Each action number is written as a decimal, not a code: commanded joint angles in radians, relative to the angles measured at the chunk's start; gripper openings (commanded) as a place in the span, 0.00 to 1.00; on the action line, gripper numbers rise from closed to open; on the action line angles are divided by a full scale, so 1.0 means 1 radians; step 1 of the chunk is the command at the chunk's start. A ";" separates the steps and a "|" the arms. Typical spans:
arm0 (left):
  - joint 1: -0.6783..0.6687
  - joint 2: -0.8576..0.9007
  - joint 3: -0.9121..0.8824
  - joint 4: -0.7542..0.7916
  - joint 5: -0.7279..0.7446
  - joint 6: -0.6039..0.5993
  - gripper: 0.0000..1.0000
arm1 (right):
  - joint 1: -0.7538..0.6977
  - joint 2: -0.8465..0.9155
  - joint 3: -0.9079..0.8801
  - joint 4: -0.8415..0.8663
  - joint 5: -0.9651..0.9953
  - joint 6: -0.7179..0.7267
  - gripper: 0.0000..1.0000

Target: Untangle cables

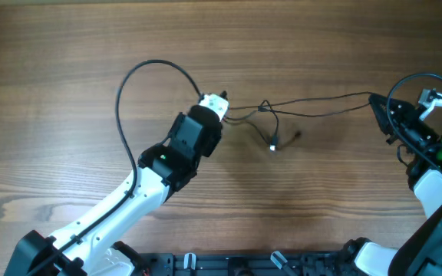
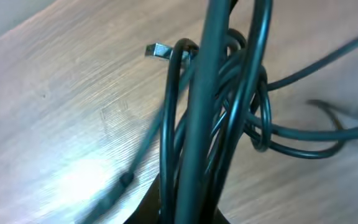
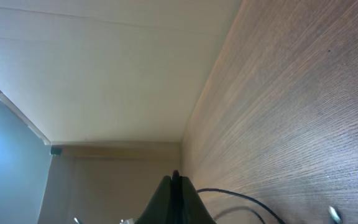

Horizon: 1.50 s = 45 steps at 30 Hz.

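So the cables (image 1: 313, 107) are pulled out into one long run across the wooden surface (image 1: 90, 46), starting right at the left gripper (image 1: 219, 103) and ending far out from it at the right gripper (image 1: 376, 100). The left gripper is clenched on its end of the cables. Its own wrist camera is basically buried in them: a bunch of thin black loops (image 2: 260, 134) crowding the lens, with a small metal plug tip (image 2: 157, 51) poking out behind. I can't see the fingers themselves in that view.

A short way out from the left gripper there's a little knot (image 1: 265, 106) where the strands cross. From it one strand drops toward the near edge of the surface and ends in a tiny plug (image 1: 273, 146). Another small dark end (image 1: 296, 138) lies just beside that plug, on the side away from the left gripper.

The right gripper is clamped tight too. In its wrist view the two fingers (image 3: 169, 190) are pressed flat together, and a thin black strand (image 3: 235, 196) comes out right beside them, so it's gripping the far end.

The thicker arm cord (image 1: 129, 84) arcs behind the left gripper
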 commanded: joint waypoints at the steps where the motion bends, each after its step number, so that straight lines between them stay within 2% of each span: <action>1: 0.012 0.004 -0.003 0.090 0.385 -0.163 0.04 | 0.005 -0.002 0.005 0.006 0.004 -0.024 0.18; 3: 0.012 0.004 -0.003 0.146 0.490 -0.163 0.05 | 0.016 -0.002 0.005 0.006 0.004 -0.025 0.58; 4: 0.012 0.004 -0.003 0.183 0.488 -0.163 0.05 | 0.026 -0.002 0.005 0.006 -0.003 -0.025 0.89; 5: 0.013 0.004 -0.003 0.238 0.485 -0.164 0.05 | 0.040 -0.002 0.005 0.007 -0.024 -0.038 1.00; 8: 0.013 0.004 -0.003 0.373 0.500 -0.168 0.04 | 0.102 -0.002 0.005 0.007 -0.121 -0.182 1.00; 10: 0.013 0.004 -0.003 0.429 0.605 -0.168 0.04 | 0.167 -0.002 0.005 0.008 -0.170 -0.286 1.00; 14: 0.052 0.004 -0.003 0.436 1.038 -0.172 0.04 | 0.332 -0.002 0.005 0.013 -0.216 -0.525 1.00; 16: 0.084 0.004 -0.003 0.437 1.187 -0.175 0.04 | 0.397 -0.002 0.005 0.023 -0.216 -0.584 1.00; 19: 0.146 0.004 -0.003 0.445 1.324 -0.187 0.04 | 0.460 -0.002 0.005 0.022 -0.216 -0.688 0.96; 23: 0.208 0.005 -0.003 0.454 1.335 -0.363 0.04 | 0.496 -0.002 0.005 0.023 -0.273 -0.741 0.95; 28: 0.201 0.006 -0.003 0.445 1.335 -0.437 0.05 | 0.595 -0.002 0.005 0.060 -0.283 -0.756 0.96; 30: 0.186 0.010 -0.003 0.395 1.335 -0.436 0.06 | 0.625 -0.002 0.005 0.127 -0.269 -0.725 0.88; 34: 0.169 0.020 -0.003 0.357 1.335 -0.436 0.07 | 0.629 -0.002 0.005 0.288 -0.184 -0.498 0.72; 35: 0.164 0.020 -0.003 0.372 1.335 -0.436 0.11 | 0.631 -0.002 0.005 0.305 -0.183 -0.465 0.68; 36: 0.164 0.020 -0.003 0.384 1.335 -0.436 0.12 | 0.633 -0.002 0.005 0.299 -0.185 -0.466 0.61; 37: 0.164 0.020 -0.003 0.387 1.335 -0.436 0.11 | 0.633 -0.002 0.005 0.293 -0.185 -0.466 0.59; 39: 0.164 0.020 -0.003 0.402 1.335 -0.436 0.05 | 0.633 -0.002 0.005 0.292 -0.185 -0.469 0.60; 42: 0.166 0.020 -0.003 0.423 1.335 -0.436 0.04 | 0.633 -0.002 0.005 0.291 -0.185 -0.486 0.61; 44: 0.166 0.020 -0.003 0.433 1.335 -0.436 0.04 | 0.632 -0.002 0.005 0.288 -0.184 -0.499 0.70; 45: 0.167 0.020 -0.003 0.433 1.336 -0.437 0.04 | 0.631 -0.002 0.005 0.288 -0.188 -0.499 0.77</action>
